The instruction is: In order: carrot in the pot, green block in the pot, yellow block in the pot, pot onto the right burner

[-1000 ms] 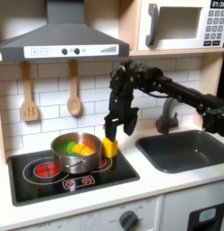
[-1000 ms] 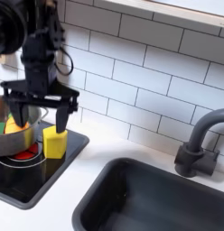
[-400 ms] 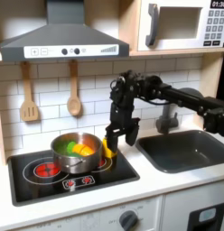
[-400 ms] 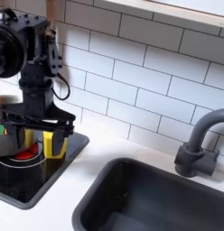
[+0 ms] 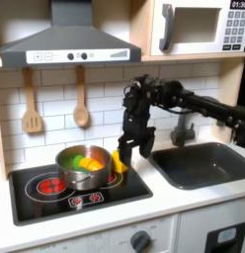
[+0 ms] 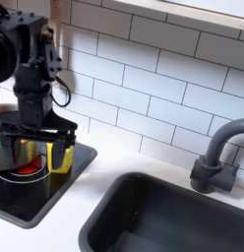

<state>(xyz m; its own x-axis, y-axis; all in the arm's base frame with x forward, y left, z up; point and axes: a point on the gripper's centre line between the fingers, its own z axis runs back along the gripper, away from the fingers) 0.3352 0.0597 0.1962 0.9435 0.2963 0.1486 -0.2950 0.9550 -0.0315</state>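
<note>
Your gripper [image 5: 122, 158] [image 6: 38, 153] is down over the yellow block [image 5: 118, 163] [image 6: 57, 156], jaws spread wide with one finger in front of it and the other off to the side. The block stands on the stove [image 5: 55, 203] [image 6: 21, 202], just beside the pot [image 5: 83, 167] [image 6: 6, 156], on the first exterior view's right. The pot sits between the two red burners, with the carrot [image 5: 88, 163] and green block [image 5: 74, 162] inside it. The pot wall crowds the gripper closely on that side. Behind hang a wooden spatula and a wooden spoon on the tiled wall. The sink [image 5: 204, 163] [image 6: 163, 219] and faucet [image 5: 183, 128] [image 6: 217, 153] lie beyond a strip of bare counter, well apart from the block.
</note>
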